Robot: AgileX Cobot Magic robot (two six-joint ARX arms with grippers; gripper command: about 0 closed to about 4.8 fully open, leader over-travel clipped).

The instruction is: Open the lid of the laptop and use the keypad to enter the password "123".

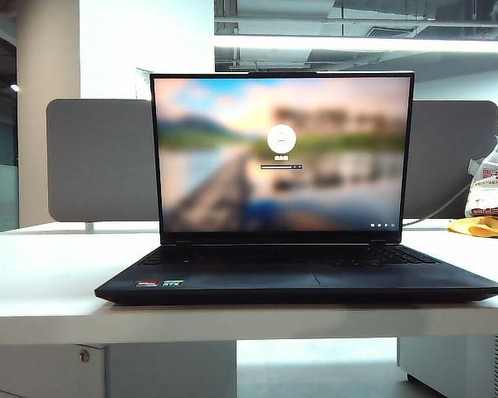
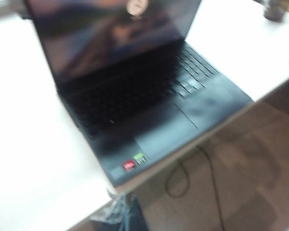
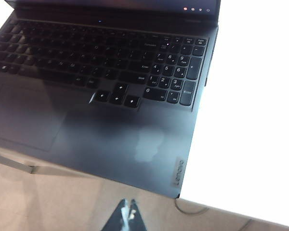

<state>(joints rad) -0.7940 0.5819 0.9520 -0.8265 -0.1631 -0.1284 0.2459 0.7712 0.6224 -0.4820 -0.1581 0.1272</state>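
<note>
Exterior: laptop sits mid-table with the lid up and the login screen showing, no arms in sight. Left wrist view: blurry, left gripper at bottom edge, off the laptop's front corner; its jaws are shut. Right wrist view: right gripper pinched closed at bottom, keypad well above it.

Bright overexposed table, blurred left wrist view

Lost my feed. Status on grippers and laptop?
Right gripper shut, off the table's front edge. Left gripper there too, also shut. Laptop lid open, login showing. Keypad unobstructed.
</note>
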